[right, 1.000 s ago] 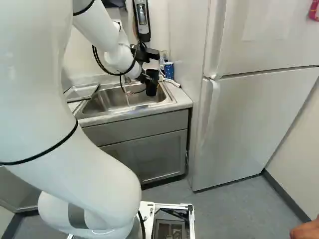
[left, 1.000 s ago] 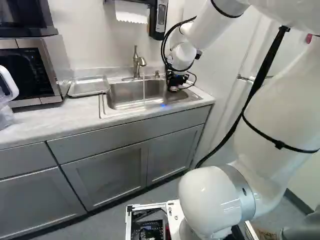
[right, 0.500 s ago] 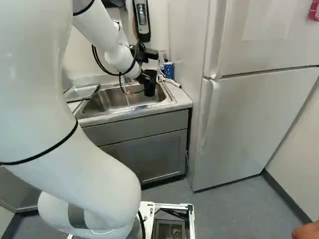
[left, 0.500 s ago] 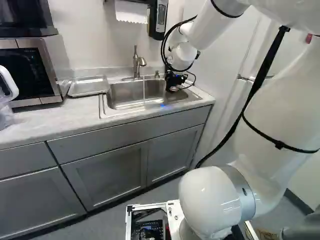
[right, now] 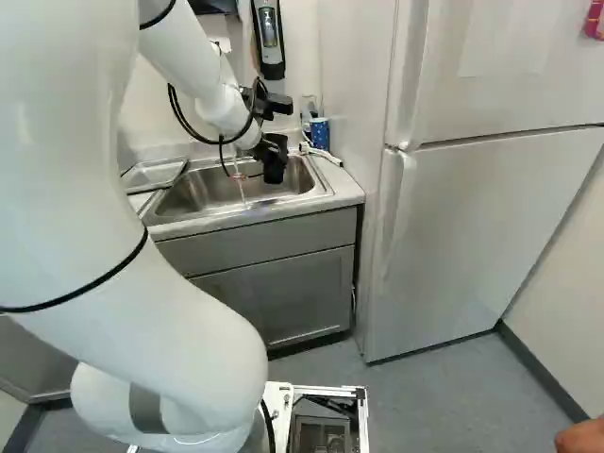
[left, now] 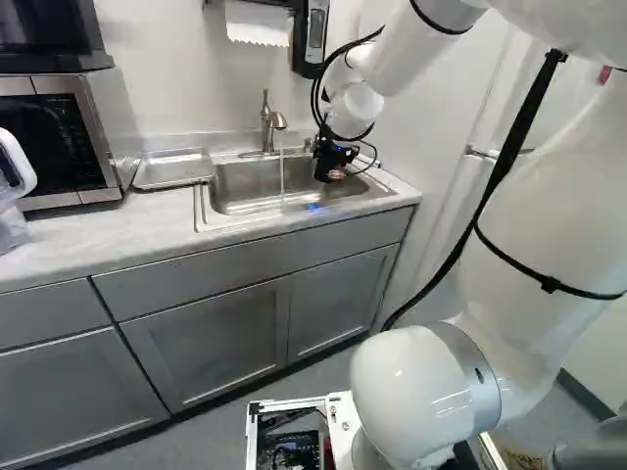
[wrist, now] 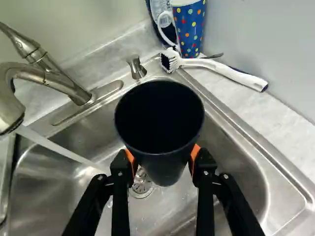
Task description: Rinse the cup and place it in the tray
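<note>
Gripper [right: 271,144] was clamped on the black cup [wrist: 160,118], over the sink [wrist: 241,167]. Arm [left: 407,54] reached forward, wrist end angled down. Water [wrist: 56,147] ran from the faucet [wrist: 47,77], beside the cup, not into it. Tray [left: 173,170] sat on the counter [left: 103,230].

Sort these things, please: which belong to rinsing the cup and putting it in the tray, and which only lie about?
For the job: black cup, gripper, faucet, running water, sink, metal tray.

Seemingly just lying about: dotted mug, brush, paper towels.
</note>
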